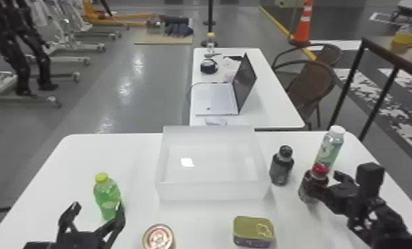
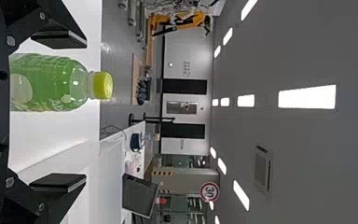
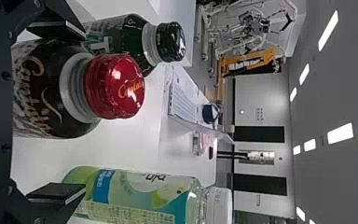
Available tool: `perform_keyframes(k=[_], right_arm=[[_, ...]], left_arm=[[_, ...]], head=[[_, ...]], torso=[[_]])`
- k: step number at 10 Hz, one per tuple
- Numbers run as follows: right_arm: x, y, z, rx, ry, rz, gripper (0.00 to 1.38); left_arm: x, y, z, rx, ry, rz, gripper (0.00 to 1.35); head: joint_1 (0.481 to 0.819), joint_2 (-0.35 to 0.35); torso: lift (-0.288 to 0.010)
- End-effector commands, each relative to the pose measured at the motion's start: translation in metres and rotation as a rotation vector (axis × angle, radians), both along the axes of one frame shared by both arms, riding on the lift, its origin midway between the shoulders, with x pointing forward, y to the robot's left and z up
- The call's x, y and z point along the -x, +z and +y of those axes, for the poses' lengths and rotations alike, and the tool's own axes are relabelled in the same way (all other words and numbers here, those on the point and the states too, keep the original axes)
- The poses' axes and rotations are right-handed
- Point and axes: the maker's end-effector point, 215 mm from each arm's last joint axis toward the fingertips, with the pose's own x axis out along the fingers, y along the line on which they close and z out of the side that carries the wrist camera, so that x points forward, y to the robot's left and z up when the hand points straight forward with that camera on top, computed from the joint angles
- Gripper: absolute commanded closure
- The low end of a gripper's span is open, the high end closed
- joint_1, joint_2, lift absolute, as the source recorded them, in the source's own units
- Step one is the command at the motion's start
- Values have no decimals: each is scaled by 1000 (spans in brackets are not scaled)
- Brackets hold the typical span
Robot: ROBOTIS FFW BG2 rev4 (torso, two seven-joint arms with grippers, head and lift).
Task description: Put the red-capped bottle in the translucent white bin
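Red-capped bottle: centre within spread right pincer, then close evenly, clear of white-capped bottle.

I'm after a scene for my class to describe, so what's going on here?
A two-armed robot is at work: its black right claw is open, with a dark bottle with a red cap between its fingers, not yet gripped. The bottle stands on the white table, outside the translucent white bin. The left claw is open too, near a green bottle, holding nothing.
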Motion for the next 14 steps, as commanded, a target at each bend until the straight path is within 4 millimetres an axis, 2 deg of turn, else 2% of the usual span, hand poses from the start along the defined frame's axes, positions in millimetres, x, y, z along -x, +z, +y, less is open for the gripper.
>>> perform_keyframes(k=[1,2,3,5,6,7,8,9,10,12,13,14], right_arm=[[-10,8,-2,-2,14,-5,340],[-12,1,10,-29,53,24,746],[-12,-6,21,-32,83,56,777],[-11,-13,29,-32,73,64,783],[-8,-17,32,-22,71,87,891],[-6,-18,31,-13,60,77,1308],[-1,-22,29,-66,37,80,1297],[2,-11,30,-85,40,67,1282],[3,13,37,-74,59,36,1282],[-5,80,50,-45,80,-38,1282],[-9,107,52,-21,79,-65,1282],[-15,126,52,-20,82,-85,1282]], left_arm=[[-1,0,-1,3,0,-1,268],[0,-1,-1,4,0,0,269],[-1,1,-1,3,-3,-3,269],[0,0,0,9,-1,-4,269],[0,0,0,10,-1,-4,269],[0,1,0,10,-1,-5,269],[0,1,0,10,-1,-5,268],[-1,1,2,12,2,-6,269],[-1,1,2,12,2,-6,268],[-2,0,0,12,0,-1,269],[-2,-1,-1,14,-3,2,269],[-3,-1,-1,14,-3,2,269]], head=[[549,0],[549,0],[549,0],[549,0],[549,0],[549,0],[549,0],[549,0],[549,0],[549,0],[549,0],[549,0]], torso=[[-100],[-100],[-100],[-100],[-100],[-100],[-100],[-100],[-100],[-100],[-100],[-100]])
